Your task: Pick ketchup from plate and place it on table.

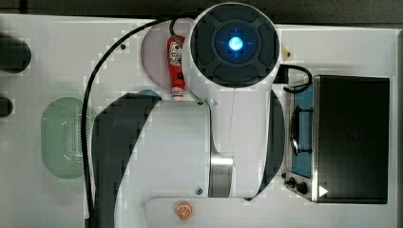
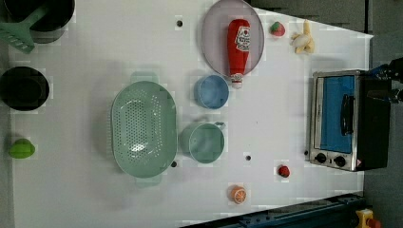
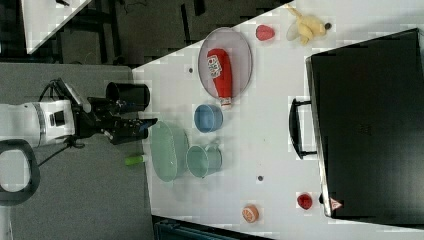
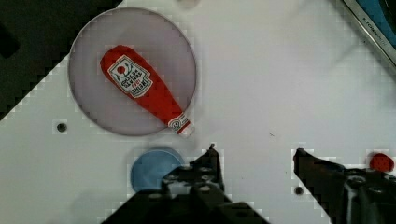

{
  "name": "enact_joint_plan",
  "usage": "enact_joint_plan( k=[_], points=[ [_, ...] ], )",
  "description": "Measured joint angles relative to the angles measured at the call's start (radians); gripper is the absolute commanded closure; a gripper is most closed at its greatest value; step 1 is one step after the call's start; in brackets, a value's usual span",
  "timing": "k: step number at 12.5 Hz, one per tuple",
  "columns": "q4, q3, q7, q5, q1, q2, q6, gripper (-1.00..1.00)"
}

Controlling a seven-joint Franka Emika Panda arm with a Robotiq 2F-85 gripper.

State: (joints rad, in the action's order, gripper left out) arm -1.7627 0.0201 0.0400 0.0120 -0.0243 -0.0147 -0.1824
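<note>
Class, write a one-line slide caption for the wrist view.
Open gripper hovers above the table, near the ketchup lying on the plate, cap overhanging its rim.

White table (image 2: 285, 123) with small dark holes, carrying: a round plate (image 2: 214, 42); blue cup (image 2: 211, 91); green cup (image 2: 204, 142); green oval colander (image 2: 142, 129); toaster oven (image 2: 344, 121) sitting at the left view's right; two strawberries (image 2: 277, 29), (image 2: 283, 171); banana (image 2: 304, 40); orange slice (image 2: 238, 194); two black pots (image 2: 23, 88).
</note>
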Motion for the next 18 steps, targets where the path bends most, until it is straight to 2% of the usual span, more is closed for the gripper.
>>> enact_joint_plan(
  k=[2, 3, 6, 9, 14, 18],
  points=[
    [-0.036, 0.047, 0.001, -0.004, -0.047, -0.050, 0.140, -0.76],
    [-0.044, 0.053, 0.001, -0.005, -0.054, -0.073, 0.150, -1.00],
    [-0.025, 0.053, 0.009, -0.005, -0.064, -0.102, 0.141, -1.00],
    [-0.011, 0.066, 0.009, -0.002, -0.089, -0.068, 0.132, -1.00],
    [-0.011, 0.100, 0.020, -0.005, -0.085, 0.142, 0.045, -1.00],
    [-0.040, 0.145, 0.187, -0.003, -0.083, 0.289, -0.094, -1.00]
  ],
)
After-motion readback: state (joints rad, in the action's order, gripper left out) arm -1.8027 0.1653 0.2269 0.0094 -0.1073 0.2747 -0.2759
